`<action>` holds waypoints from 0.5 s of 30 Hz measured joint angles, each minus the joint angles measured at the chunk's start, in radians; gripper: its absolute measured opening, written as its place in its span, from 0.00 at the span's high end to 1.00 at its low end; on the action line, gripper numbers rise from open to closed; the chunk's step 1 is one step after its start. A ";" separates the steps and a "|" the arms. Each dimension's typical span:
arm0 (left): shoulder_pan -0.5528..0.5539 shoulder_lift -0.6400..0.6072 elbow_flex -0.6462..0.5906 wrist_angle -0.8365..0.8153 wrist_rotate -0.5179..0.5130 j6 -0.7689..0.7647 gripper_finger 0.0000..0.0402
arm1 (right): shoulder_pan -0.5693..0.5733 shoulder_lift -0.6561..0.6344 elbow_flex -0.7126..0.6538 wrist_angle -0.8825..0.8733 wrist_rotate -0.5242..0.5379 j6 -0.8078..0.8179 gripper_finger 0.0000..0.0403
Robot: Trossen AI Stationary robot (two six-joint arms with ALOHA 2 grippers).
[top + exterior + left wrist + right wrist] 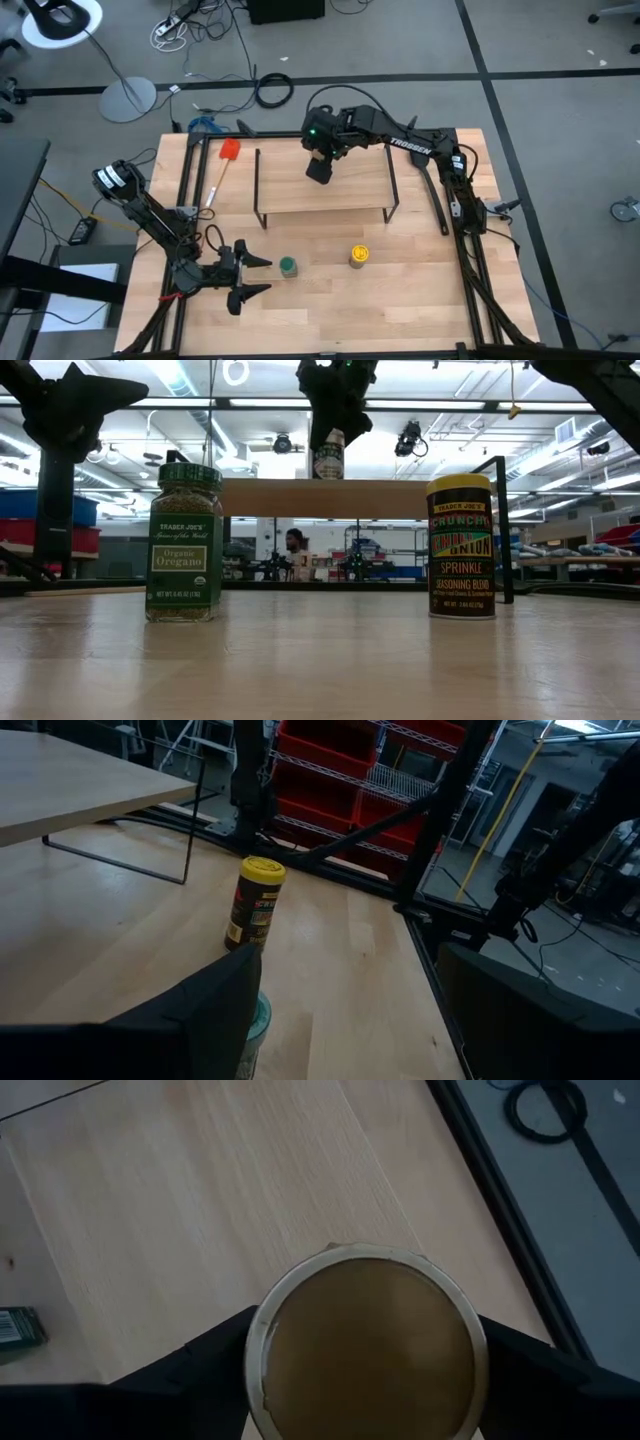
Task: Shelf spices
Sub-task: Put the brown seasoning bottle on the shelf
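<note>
Overhead, we see our right gripper (319, 167) above the far middle part of the low light-wood shelf on thin black wire legs (350, 185), its fingers clamped on the small tan-lidded spice jar (367, 1342). From table height that jar (328, 458) hangs upright just over the shelf board (330, 498); we cannot tell whether it touches. On the pale wooden worktop (330, 310), at 6 o'clock from the shelf, stand the green-lidded oregano jar (288, 266) and, at its 3 o'clock and well apart, the yellow-lidded seasoning jar (359, 257). Our left gripper (252, 277) waits at 9 o'clock of the green jar, just beside it, fingers apart. A red-headed spatula with a pale handle (224, 167) lies at 9 o'clock of the shelf.
</note>
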 joint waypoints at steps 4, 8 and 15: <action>0.000 0.000 0.000 0.000 0.016 0.000 0.24 | 0.002 -0.001 0.000 0.003 0.000 -0.008 0.24; 0.000 0.000 0.000 0.000 0.019 0.000 0.24 | 0.003 -0.002 0.001 0.002 0.000 -0.008 0.22; 0.000 0.000 0.000 -0.007 0.020 0.000 0.24 | 0.003 -0.006 0.001 0.010 0.000 -0.009 0.19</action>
